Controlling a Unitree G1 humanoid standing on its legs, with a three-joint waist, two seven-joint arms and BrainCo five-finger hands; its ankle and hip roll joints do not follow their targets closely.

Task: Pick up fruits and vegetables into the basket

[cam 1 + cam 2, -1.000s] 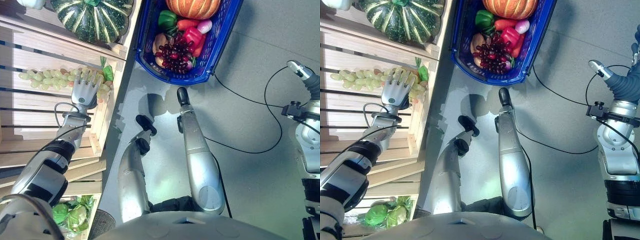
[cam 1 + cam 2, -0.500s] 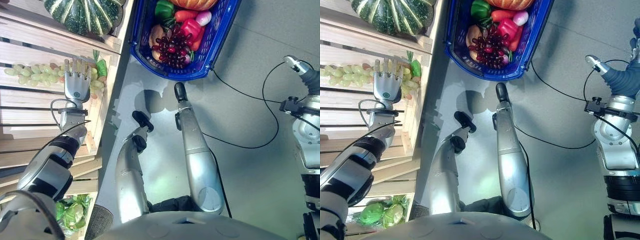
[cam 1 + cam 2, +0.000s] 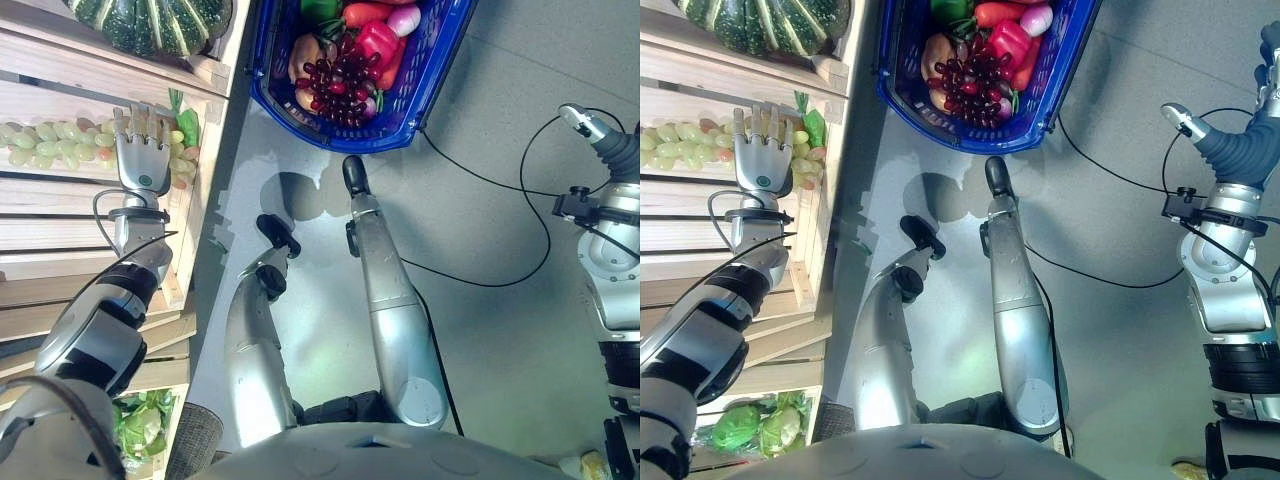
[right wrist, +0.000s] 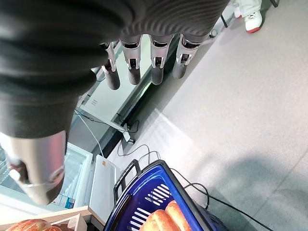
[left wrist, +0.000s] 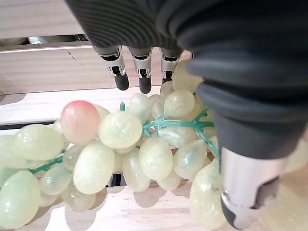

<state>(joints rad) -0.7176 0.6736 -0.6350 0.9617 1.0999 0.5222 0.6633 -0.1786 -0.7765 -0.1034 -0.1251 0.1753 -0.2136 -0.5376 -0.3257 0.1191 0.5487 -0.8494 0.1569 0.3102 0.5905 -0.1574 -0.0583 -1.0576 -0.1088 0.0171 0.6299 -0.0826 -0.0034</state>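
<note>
- Reaching over the green grapes point(image 5: 144, 154): left hand point(image 3: 139, 157) sits flat above the bunch on the wooden shelf point(image 3: 60, 215), fingers point(image 5: 139, 74) straight and spread, thumb apart. Nothing gripped yet.
- Grapes lie across the shelf slats by its right edge, one pinkish grape on the left of the bunch in the wrist view. Palm-down pose looks like a setup to close around the cluster from above.
- Blue basket point(image 3: 425, 85) stands on the floor, far and to the right of the shelf. It already holds dark red grapes point(image 3: 340, 90), red peppers and other produce.
- Striped green squash point(image 3: 150, 25) rests on the shelf, far side of the grapes.
- Right hand point(image 4: 144, 57) hangs idle at the right, fingers straight, empty.
- Fingertip contact with the grapes: probably not touching, hard to tell.
</note>
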